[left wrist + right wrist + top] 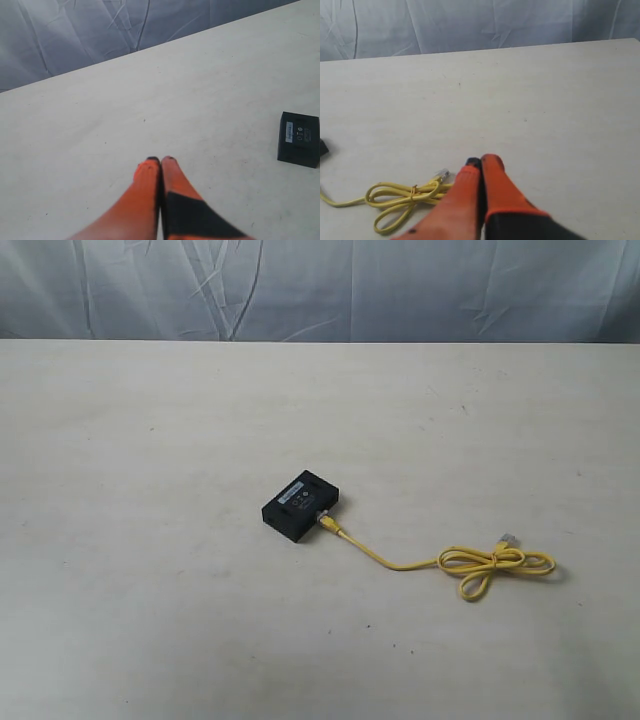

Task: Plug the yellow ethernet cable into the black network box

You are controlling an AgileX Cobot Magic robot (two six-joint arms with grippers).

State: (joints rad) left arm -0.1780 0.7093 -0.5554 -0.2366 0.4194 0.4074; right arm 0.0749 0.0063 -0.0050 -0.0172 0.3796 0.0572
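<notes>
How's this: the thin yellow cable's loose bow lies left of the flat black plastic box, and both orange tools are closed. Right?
Not quite. The exterior view shows the bow of the thin yellow cable lying right of the flat black plastic box, not left. The left tool and the right tool are closed.

I see a pale off-white table [140, 620] filling most of my exterior view, faint scuffs and specks on its surface, a wrinkled blue-grey cloth backdrop [320, 285] hanging behind its far edge
</notes>
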